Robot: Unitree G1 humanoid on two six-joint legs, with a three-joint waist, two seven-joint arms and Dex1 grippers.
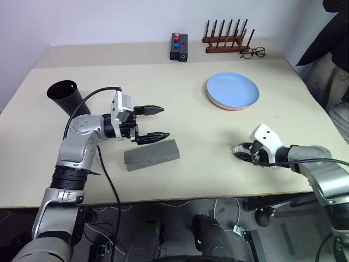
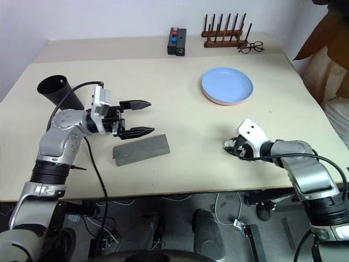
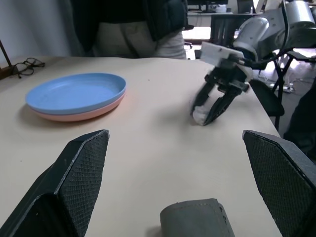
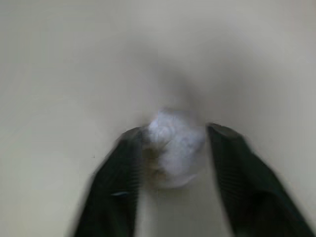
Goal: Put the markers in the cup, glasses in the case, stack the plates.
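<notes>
Beige tabletop (image 1: pixel 191 109) carries the grey case (image 1: pixel 151 155), closed and lying flat near the front edge, and everything else is placed from it. Just above the case hangs the left gripper (image 1: pixel 157 122), its jaws spread wide and holding nothing. Behind and left of the case stands the black cup (image 1: pixel 66 96); far behind and right lie the plates (image 1: pixel 233 91), blue stacked on pink. Right of the case, the right gripper (image 1: pixel 240 151) is clamped on a small white wad (image 4: pixel 173 148), which the right wrist view shows pinched between both fingers; the head views barely resolve it. Wire spectacles (image 1: pixel 253 52) lie beyond the plates.
</notes>
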